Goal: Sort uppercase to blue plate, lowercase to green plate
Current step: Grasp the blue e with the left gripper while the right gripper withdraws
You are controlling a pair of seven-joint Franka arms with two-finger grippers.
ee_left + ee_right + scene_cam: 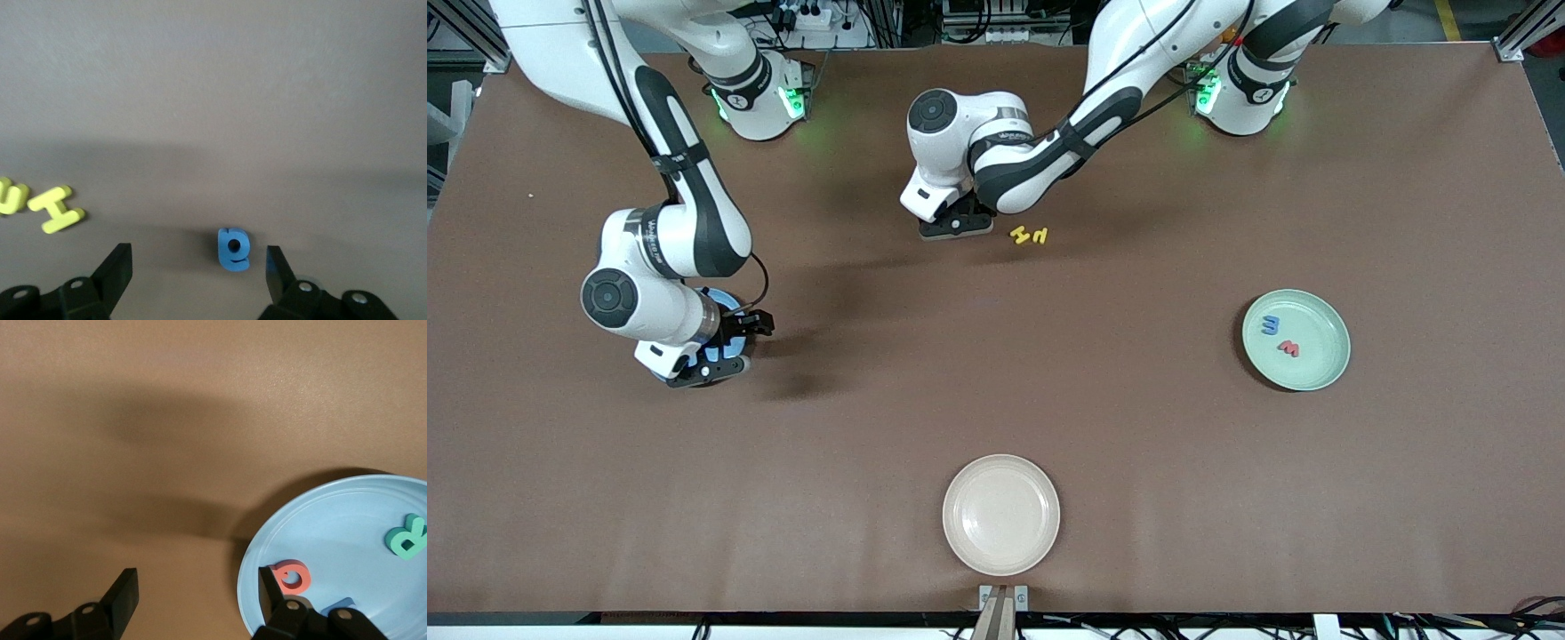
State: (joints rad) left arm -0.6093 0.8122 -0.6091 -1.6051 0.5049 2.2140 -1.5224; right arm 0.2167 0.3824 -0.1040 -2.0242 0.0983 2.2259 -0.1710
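- Brown table (1103, 418) fills the front view, with both arm bases along its top edge.
- Front view: the left gripper (956, 222) is low over the table near the middle, just beside two yellow letters (1030, 236) that lie toward the left arm's end from it.
- Green plate (1296, 340) sits toward the left arm's end, holding a blue m (1269, 325) and a red m (1288, 348), apart from each other.
- Cream plate (1001, 514) lies nearest the front camera, at mid-table.
- Right gripper (720, 356) hangs over the blue plate (723, 300), which is mostly hidden under the arm, toward the right arm's end.
- Left wrist view: the left gripper (199, 267) has its fingers (119, 267) spread wide, with a blue round letter (233, 249) lying flat on the table between them, touching neither.
- A yellow H (57, 209) and part of a second yellow letter (10, 195) lie to one side, close together.
- Right wrist view: the right gripper (199, 590) is spread open and holds nothing; one finger (267, 590) is over the blue plate's (347, 520) rim, the other over bare table.
- On that plate lie a red Q (292, 577), a green R (408, 538) and the corner of a blue letter (340, 605), each apart.
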